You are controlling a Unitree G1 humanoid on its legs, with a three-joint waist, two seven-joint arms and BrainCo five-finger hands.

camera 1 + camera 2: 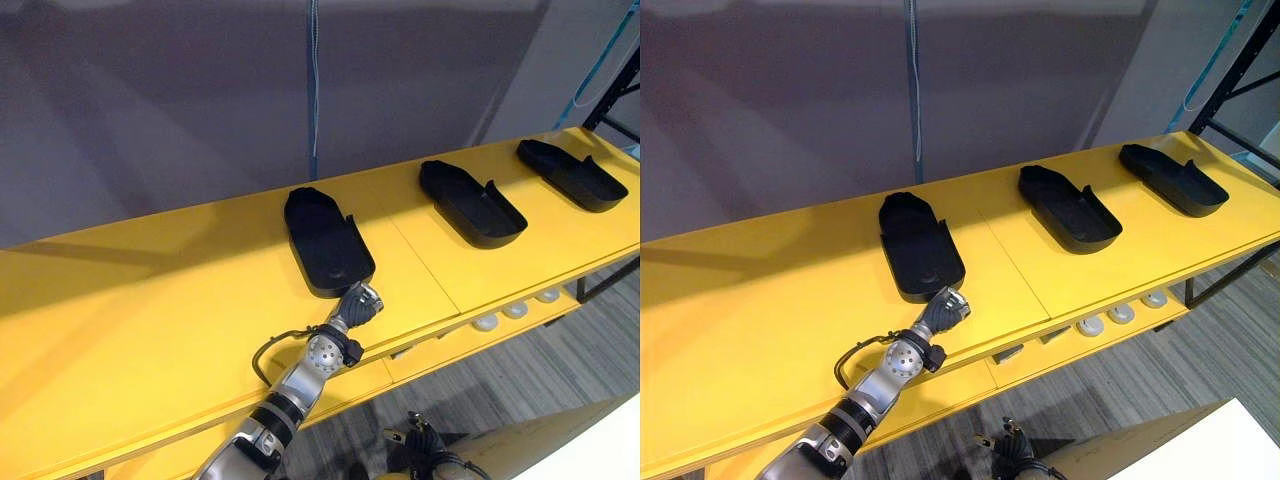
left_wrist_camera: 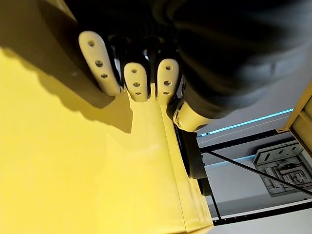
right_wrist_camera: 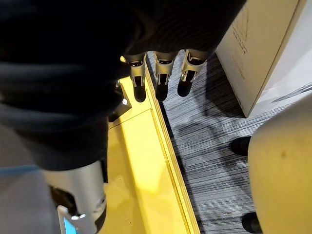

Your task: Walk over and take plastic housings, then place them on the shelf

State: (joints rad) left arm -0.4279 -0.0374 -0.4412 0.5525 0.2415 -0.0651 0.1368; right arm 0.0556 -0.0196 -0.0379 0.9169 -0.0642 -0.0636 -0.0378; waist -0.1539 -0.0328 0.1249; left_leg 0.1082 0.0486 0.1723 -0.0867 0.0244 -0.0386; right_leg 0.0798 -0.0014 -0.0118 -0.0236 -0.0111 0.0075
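Note:
Three black plastic housings lie in a row on the yellow shelf top point(image 1: 150, 320): the nearest housing point(image 1: 325, 240), a middle one point(image 1: 470, 203) and a far one point(image 1: 572, 173) at the right end. My left hand point(image 1: 358, 303) reaches in from below and rests at the near end of the nearest housing point(image 2: 53, 53). Its fingers point(image 2: 136, 83) lie fairly straight against the housing's end wall, and the thumb point(image 2: 187, 116) stays apart at the side. The housing sits flat on the shelf. My right hand point(image 3: 163, 73) hangs with relaxed fingers beside the shelf's front edge, holding nothing.
A grey wall stands right behind the shelf, with a blue cable point(image 1: 313, 90) hanging down it. White round parts point(image 1: 515, 310) sit on a lower level under the shelf top. A black rack point(image 1: 620, 95) rises at the far right. A pale box point(image 3: 263, 53) stands on the striped floor.

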